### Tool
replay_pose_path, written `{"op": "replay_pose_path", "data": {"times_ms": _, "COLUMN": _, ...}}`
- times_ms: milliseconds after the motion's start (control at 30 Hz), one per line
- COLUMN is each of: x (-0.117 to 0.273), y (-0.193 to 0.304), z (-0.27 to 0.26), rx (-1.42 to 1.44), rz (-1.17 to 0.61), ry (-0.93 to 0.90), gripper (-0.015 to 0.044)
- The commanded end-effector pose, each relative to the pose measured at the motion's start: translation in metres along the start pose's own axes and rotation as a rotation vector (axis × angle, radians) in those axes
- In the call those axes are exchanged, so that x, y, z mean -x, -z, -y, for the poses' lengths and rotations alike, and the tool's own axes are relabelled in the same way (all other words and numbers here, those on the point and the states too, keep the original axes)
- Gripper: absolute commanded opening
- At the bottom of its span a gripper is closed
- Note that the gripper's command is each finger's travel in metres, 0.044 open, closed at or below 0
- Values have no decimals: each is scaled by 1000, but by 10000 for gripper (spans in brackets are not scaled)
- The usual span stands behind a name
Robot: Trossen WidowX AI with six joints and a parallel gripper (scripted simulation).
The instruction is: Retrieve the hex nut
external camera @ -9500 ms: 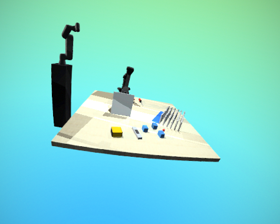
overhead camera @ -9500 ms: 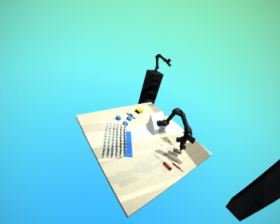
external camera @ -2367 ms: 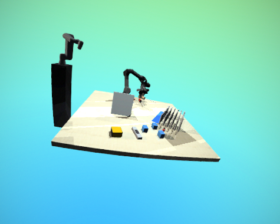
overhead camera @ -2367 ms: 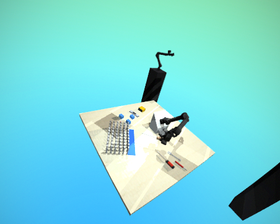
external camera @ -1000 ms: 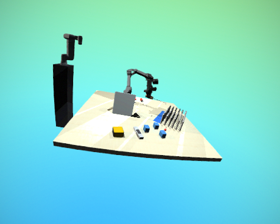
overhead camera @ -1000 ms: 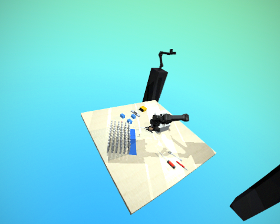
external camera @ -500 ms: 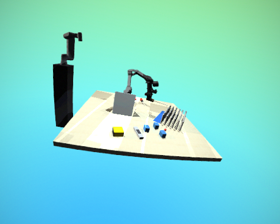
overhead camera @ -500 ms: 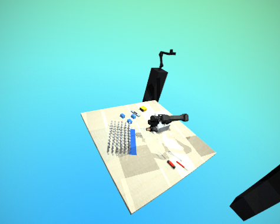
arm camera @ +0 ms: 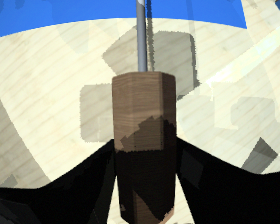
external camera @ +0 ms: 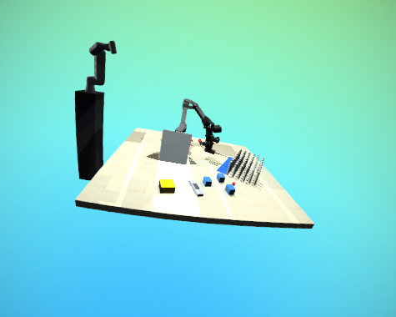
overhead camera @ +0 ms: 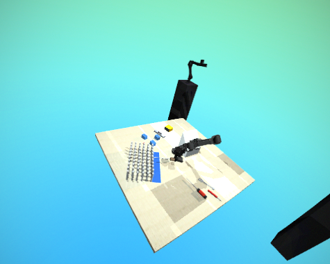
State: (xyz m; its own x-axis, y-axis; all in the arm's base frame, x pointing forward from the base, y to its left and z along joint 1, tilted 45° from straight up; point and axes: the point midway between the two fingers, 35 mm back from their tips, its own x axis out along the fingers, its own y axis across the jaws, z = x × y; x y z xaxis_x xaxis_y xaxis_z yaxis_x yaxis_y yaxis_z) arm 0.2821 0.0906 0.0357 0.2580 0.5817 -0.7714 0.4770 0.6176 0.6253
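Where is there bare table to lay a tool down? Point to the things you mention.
Bare wood shows between the blue strip [overhead camera: 156, 174] [external camera: 225, 166] and the red-handled screwdriver [overhead camera: 201, 193]. It is crowded among the spacers [overhead camera: 140, 163] [external camera: 246, 167] and around the blue blocks [overhead camera: 153, 142] [external camera: 230, 189].

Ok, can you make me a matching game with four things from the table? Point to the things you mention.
Things:
1. Yellow block [overhead camera: 168, 128] [external camera: 167, 186]
2. Taped strip [overhead camera: 157, 170] [external camera: 224, 166] [arm camera: 116, 11]
3. Wooden handle [overhead camera: 172, 159] [arm camera: 144, 100]
4. Spacers [overhead camera: 139, 163] [external camera: 246, 167]

Clues:
A. Standing up in rows
B. Held between the gripper's [overhead camera: 176, 159] [external camera: 210, 151] [arm camera: 145, 165] fingers
C. Blue and flat, beside the field
D. Near the grey-and-white tool [overhead camera: 159, 133] [external camera: 196, 188]

Right pairs: 1-D, 2-C, 3-B, 4-A.
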Motion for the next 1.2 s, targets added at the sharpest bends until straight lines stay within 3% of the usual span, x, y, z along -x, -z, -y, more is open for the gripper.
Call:
{"op": "replay_pose_path", "data": {"times_ms": 0, "x": -19, "y": 12, "z": 3, "rx": -10, "rz": -3, "ry": 1, "gripper": 0}}
{"op": "replay_pose_path", "data": {"times_ms": 133, "x": -33, "y": 23, "z": 4, "rx": -13, "rz": -5, "ry": -9, "gripper": 0}}
{"op": "replay_pose_path", "data": {"times_ms": 1167, "x": -36, "y": 8, "z": 2, "rx": -7, "rz": -5, "ry": -11, "gripper": 0}}
